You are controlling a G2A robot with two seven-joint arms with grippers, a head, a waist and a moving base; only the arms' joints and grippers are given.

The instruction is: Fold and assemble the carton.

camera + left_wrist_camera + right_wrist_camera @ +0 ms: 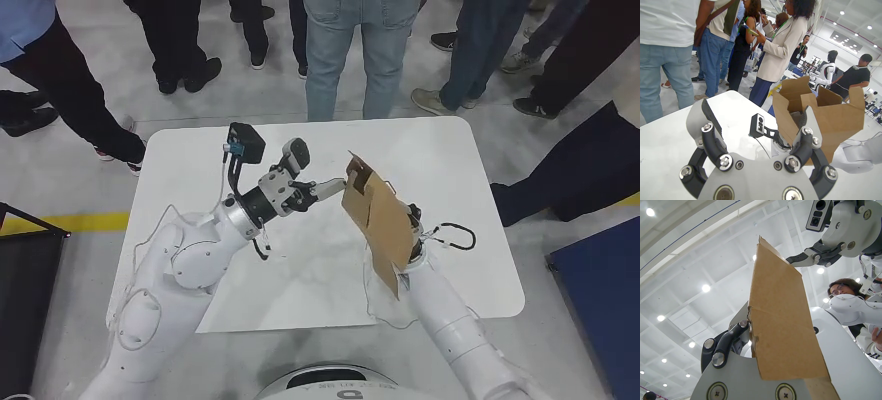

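A white table point(180, 175) lies beneath the carton point(378, 215), a brown corrugated box that is held in the air, only partly opened, with its top flaps standing loose and splayed at different angles. The right gripper point(751, 321) sits under the carton and is clamped on its lower edge; one finger shows against the cardboard and the other is hidden behind it. The left gripper point(312, 170) is level with the carton's top edge, its fingers spread wide, with one fingertip point(791, 260) meeting that edge and the other well clear of the box. The main risk appears to be the single low pinch. A push on a high flap would act far from the grip, so the box could swing or slide out of the clamp. The cardboard looks ragged at the crease beside the right gripper's finger, and more force there might tear it further. A loose flap could also bend the wrong way or buckle off its score line. No print, label or brand mark shows on the carton faces in sight.
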